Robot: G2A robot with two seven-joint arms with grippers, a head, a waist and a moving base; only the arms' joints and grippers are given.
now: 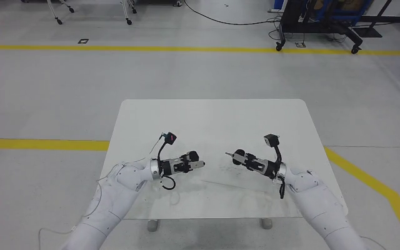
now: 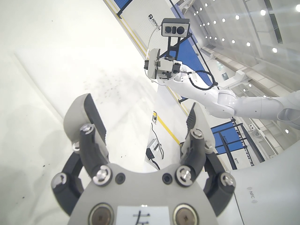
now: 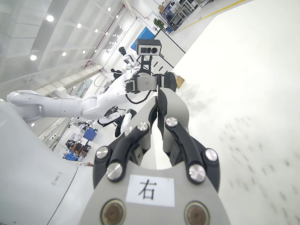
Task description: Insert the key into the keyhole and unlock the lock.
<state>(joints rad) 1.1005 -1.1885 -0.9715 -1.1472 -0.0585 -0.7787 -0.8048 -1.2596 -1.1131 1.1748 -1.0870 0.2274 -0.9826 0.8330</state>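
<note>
White table [image 1: 212, 119] beneath: left gripper [image 2: 140, 106] spread wide, empty; right gripper [image 3: 159, 93] pinched together; key insertion seemingly not begun.

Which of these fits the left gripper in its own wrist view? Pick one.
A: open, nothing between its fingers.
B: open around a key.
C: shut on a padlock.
A: the left gripper has its fingers spread wide apart, and nothing sits between them.
</note>
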